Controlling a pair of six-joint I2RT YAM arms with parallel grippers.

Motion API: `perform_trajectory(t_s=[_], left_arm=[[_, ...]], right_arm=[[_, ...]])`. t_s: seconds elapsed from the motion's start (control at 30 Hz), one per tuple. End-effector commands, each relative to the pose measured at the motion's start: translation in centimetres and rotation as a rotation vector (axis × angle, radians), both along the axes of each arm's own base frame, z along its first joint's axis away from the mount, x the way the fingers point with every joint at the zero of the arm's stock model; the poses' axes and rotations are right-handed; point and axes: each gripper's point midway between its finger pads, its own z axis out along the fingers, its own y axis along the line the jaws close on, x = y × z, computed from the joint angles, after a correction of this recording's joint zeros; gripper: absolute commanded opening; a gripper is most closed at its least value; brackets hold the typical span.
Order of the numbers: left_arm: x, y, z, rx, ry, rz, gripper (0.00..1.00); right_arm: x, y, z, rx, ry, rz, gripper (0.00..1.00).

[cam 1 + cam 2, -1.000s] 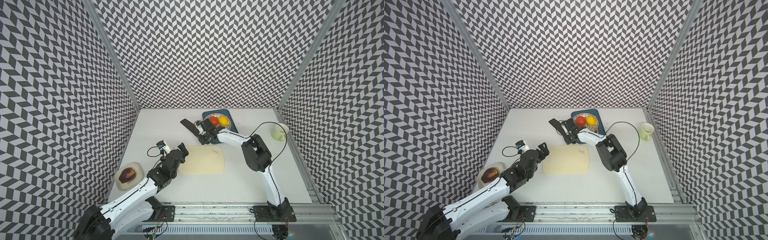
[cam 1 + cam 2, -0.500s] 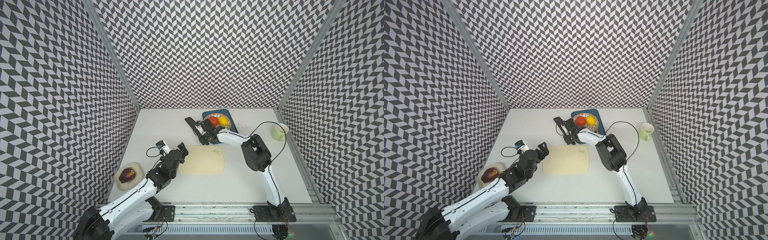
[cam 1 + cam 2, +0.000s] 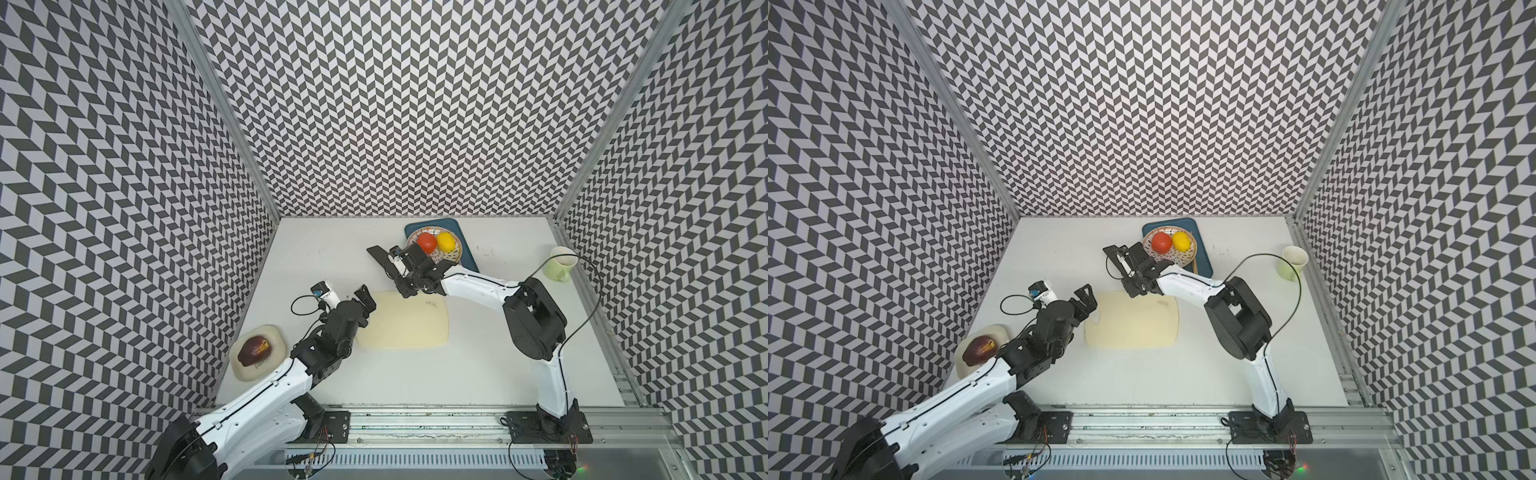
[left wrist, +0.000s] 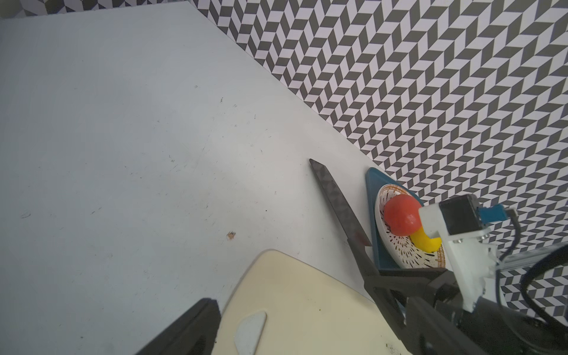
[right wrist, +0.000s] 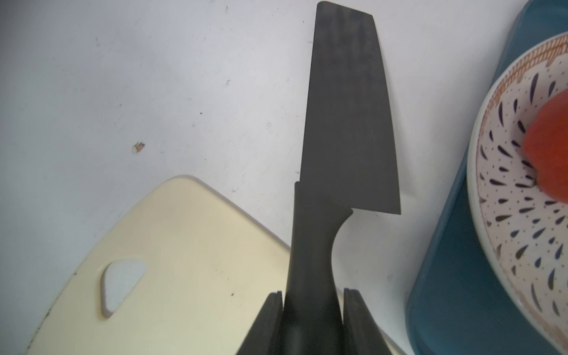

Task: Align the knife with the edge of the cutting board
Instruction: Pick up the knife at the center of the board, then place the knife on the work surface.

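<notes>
while the right gripper (image 5: 312, 296) pinches its slim handle, the matte black knife (image 5: 347, 123), broad-bladed and rectangular, juts off the smooth cream cutting board (image 5: 190, 246) toward the worktop (image 3: 332, 257)'s back edge; the left gripper (image 3: 368, 297) gapes empty.

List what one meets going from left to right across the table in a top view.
In order: pale dish holding a dark fruit, knife, red fruit, yellow fruit, green mug. The cutting board and blue tray overlap these, so I omit them.
</notes>
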Motion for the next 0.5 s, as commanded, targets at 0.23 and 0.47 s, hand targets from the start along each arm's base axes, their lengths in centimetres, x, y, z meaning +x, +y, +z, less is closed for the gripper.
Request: perform_trajectory(t_s=[0.23, 0.47], left_arm=[[-0.2, 0.7, 0.3, -0.002, -0.019, 0.024, 1.0], [-0.2, 0.7, 0.2, -0.004, -0.017, 0.022, 1.0]], right_arm=[[-3.5, -2.0, 1.7, 0.086, -0.006, -0.078, 0.23], [-6.0, -3.1, -0.3, 0.068, 0.07, -0.077, 0.25]])
